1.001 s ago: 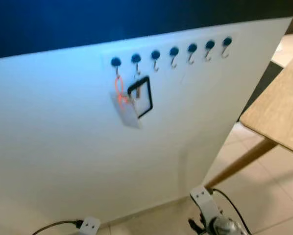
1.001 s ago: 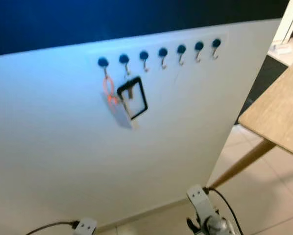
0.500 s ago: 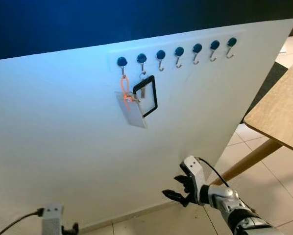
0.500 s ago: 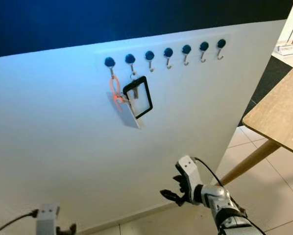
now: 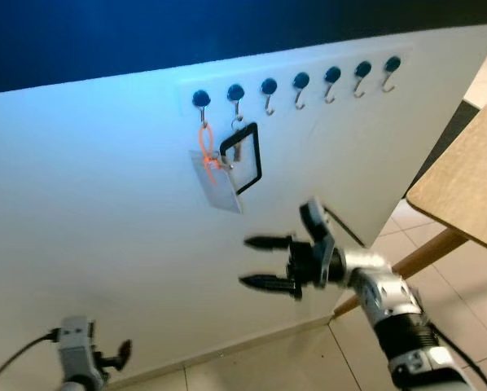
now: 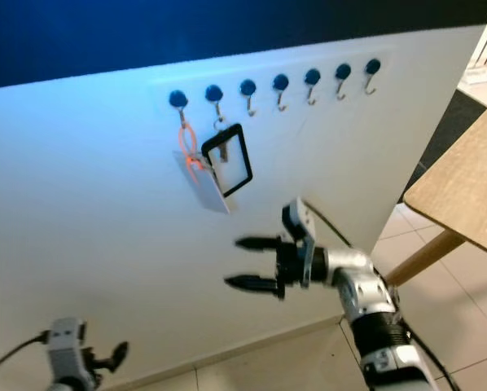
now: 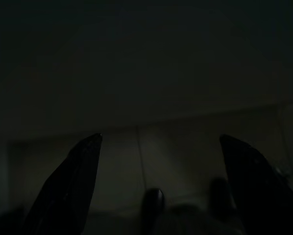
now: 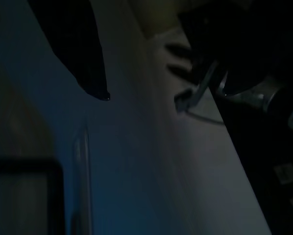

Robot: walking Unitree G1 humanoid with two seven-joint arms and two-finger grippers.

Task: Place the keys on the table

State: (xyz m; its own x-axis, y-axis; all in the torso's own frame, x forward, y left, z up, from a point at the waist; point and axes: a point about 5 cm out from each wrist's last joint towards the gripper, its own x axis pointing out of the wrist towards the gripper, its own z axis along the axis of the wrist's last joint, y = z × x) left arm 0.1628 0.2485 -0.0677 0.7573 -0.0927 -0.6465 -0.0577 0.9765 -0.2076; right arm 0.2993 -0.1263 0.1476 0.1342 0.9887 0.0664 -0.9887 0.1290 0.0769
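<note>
The keys [image 5: 227,156] hang from the second blue hook on a white board [image 5: 105,228], bundled with a black frame holder; an orange loop [image 5: 204,145] and a clear tag [image 5: 217,186] hang from the first hook. My right gripper [image 5: 245,261] is raised in front of the board, below and slightly right of the keys. It stands open, its fingers pointing left, with nothing between them. My left gripper [image 7: 160,137] hangs low by the floor with its fingers spread open. The wooden table [image 5: 467,175] stands at the right.
A row of blue hooks [image 5: 300,81] runs along the top of the board. The table's slanted wooden leg [image 5: 427,252] comes down just right of my right arm. Tiled floor [image 5: 463,318] lies below. The right wrist view is dark, with one finger [image 8: 83,54] near the board.
My right arm has risen from near the floor to just under the keys, with its fingers spread wider. The head view has shifted a little.
</note>
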